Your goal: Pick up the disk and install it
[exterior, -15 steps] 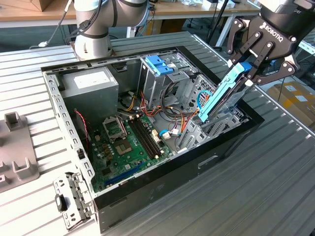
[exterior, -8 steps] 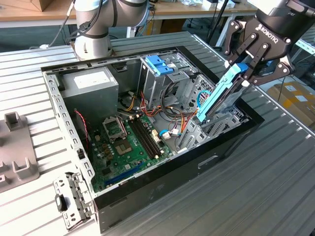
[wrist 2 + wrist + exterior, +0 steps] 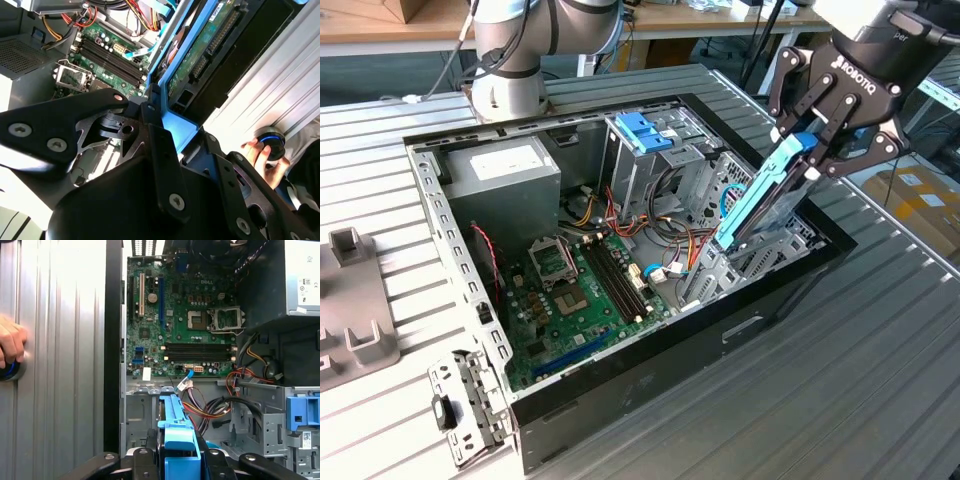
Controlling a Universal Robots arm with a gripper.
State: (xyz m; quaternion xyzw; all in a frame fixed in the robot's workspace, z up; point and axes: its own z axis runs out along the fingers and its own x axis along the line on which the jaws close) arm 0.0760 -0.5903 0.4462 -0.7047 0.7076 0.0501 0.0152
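One pair of black fingers [image 3: 835, 135] is clamping the upper end of the disk [image 3: 755, 205], closing firmly on its bright blue carrier frame. They are holding it steeply tilted over the open computer case [image 3: 650, 375], which is lying on its side in the middle of the ribbed metal desk [image 3: 860, 390]. The disk's lower end is dipping towards the grey bay frames along the case's edge at the exterior view's right, but I cannot tell whether it is touching them. In the second wrist view the disk [image 3: 200, 45] is showing its green circuit board inside the blue frame, with the fingers [image 3: 160, 145] pressing on the frame from both sides. In the first wrist view the blue frame [image 3: 177, 440] is pointing down into the case between the fingers [image 3: 145, 465]. Inside the case, a green motherboard [image 3: 580, 300] is lying flat, a grey power supply [image 3: 505, 175] is sitting in the corner nearest the arm's base, and a blue bracket [image 3: 642, 130] is resting atop the metal drive cage [image 3: 665, 170]. Beside the case, a person's hand [image 3: 10, 345] is resting on a round blue-ringed knob [image 3: 271, 140] on the desk.
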